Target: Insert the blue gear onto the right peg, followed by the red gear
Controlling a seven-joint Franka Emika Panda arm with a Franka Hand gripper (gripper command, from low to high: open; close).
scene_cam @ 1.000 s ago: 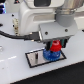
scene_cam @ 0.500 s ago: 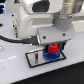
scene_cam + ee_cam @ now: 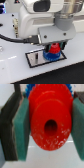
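My gripper (image 3: 52,48) hangs low over the grey, black-edged plate (image 3: 35,59), shut on the red gear (image 3: 52,49). Directly under the red gear lies the blue gear (image 3: 52,56), flat on the plate's end toward the exterior view's right. The right peg is hidden beneath the gears and the gripper. In the wrist view the red gear (image 3: 49,121) fills the middle, its centre hole dark, clamped between two teal pads (image 3: 21,129).
The plate rests on a white table (image 3: 20,72). A black cable (image 3: 17,40) loops along the arm's side toward the exterior view's left. A twin pin stands on the plate's bare half.
The gripper with the red gear has sunk slightly toward the blue gear; otherwise the scene looks the same.
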